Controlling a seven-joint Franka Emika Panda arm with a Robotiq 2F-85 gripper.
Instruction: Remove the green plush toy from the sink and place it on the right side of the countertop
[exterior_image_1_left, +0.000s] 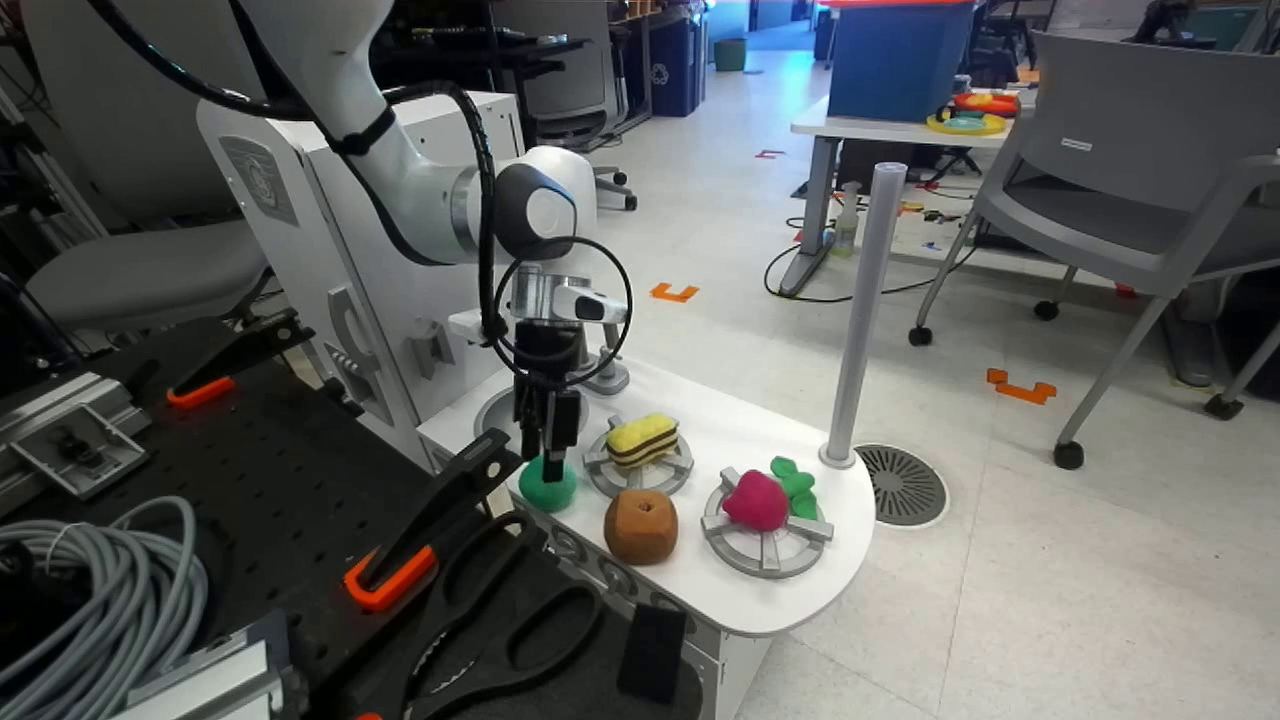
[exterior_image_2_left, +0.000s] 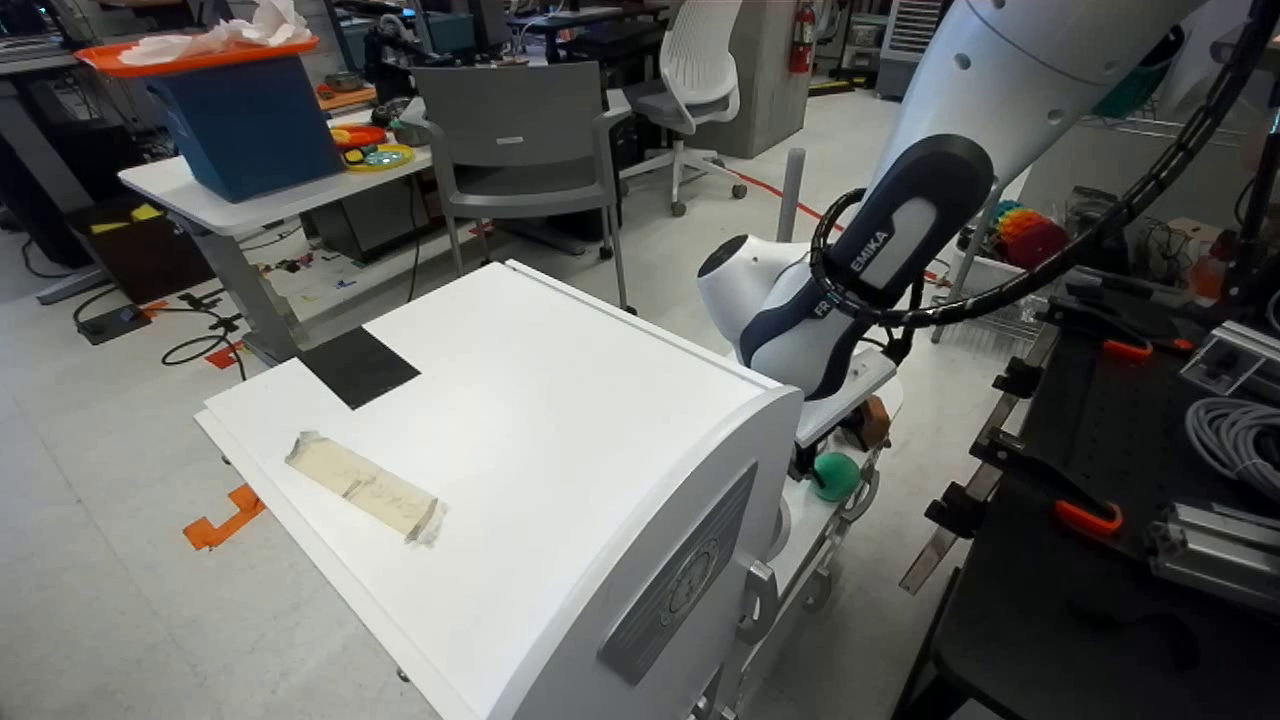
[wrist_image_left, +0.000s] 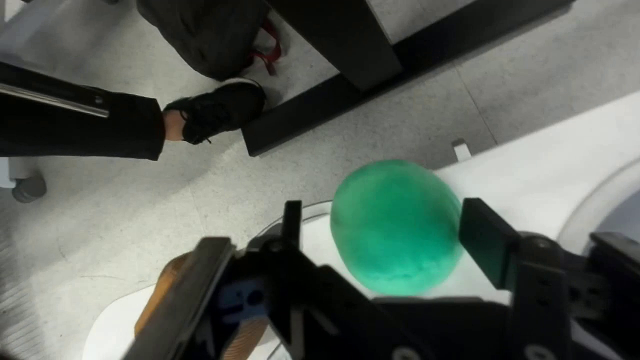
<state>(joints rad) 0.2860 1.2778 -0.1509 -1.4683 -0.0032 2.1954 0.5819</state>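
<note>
The green plush toy (exterior_image_1_left: 548, 488) is round and rests near the edge of the white countertop (exterior_image_1_left: 735, 440), beside the grey round sink (exterior_image_1_left: 483, 415). It also shows in an exterior view (exterior_image_2_left: 836, 477) and fills the middle of the wrist view (wrist_image_left: 396, 227). My gripper (exterior_image_1_left: 542, 465) points down over it. In the wrist view, the gripper (wrist_image_left: 382, 220) is open with its fingers on either side of the toy. The right finger is at the toy's edge; whether it touches I cannot tell. A gap shows at the left finger. The sink's rim (wrist_image_left: 592, 202) shows at the right.
A brown toy (exterior_image_1_left: 641, 527) stands close by. A yellow striped toy (exterior_image_1_left: 642, 440) and a pink toy with green leaves (exterior_image_1_left: 757, 501) lie on grey burners. A grey post (exterior_image_1_left: 865, 310) rises at the counter's edge. A black table (exterior_image_1_left: 300, 510) holds clamps and scissors (exterior_image_1_left: 480, 610).
</note>
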